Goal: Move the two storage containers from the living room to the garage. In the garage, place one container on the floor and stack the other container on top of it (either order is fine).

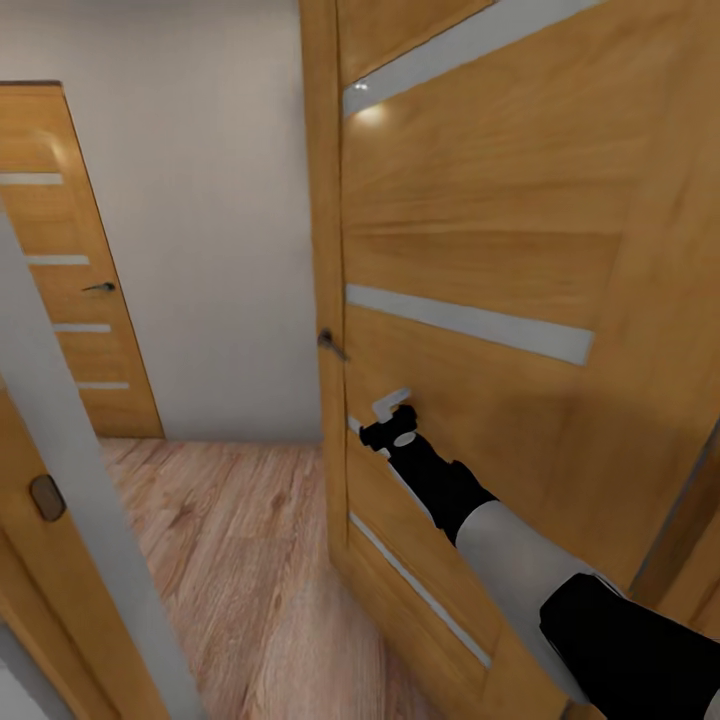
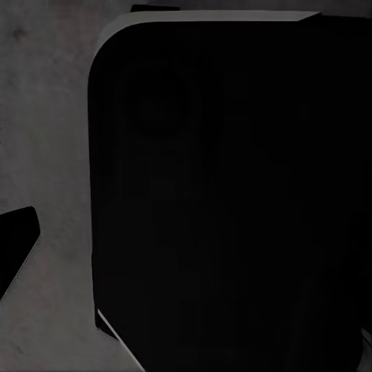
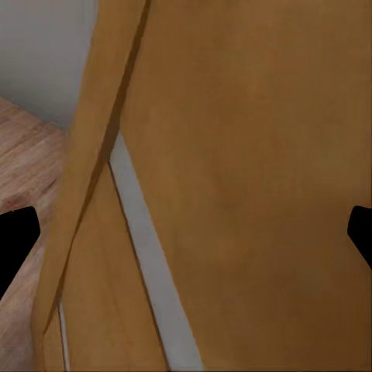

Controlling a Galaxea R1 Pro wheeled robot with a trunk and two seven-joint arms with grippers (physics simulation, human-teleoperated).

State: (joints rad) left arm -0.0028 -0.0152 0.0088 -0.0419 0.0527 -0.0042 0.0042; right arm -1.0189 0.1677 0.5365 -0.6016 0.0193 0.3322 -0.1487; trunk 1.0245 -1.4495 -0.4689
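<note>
Transit entry: no storage container appears in these frames, so we cannot place either one from here. We are at a doorway.

Head view: a large orange-brown wooden door (image 1: pixel 500 250) with pale inset stripes takes up the right half of the frame, standing ajar. Its dark lever handle (image 1: pixel 331 344) sits at the door's left edge, mid-height. The right arm reaches up from the lower right corner, and the right gripper (image 1: pixel 392 420) is in front of the door face just below and right of the handle. We judge the arm is extended this way to push the door leaf wider for the base to pass, not to grip the handle, since the gripper faces the flat panel.

Right wrist view: the door (image 3: pixel 248 186) panel and one pale stripe sit close ahead. The two dark fingertips (image 3: pixel 15 240) are at opposite edges of the frame, spread wide with nothing between them, so the right fingers are released.

Beyond the door, light wood plank flooring (image 1: pixel 230 560) runs to a plain wall; a second door (image 1: pixel 70 280) of the same style stands closed at upper left. A grey door frame (image 1: pixel 80 500) crosses the lower left.

Left wrist view: dark, a large black rounded body (image 2: pixel 225 194) over a dim grey surface. We cannot tell the left fingers' state.
</note>
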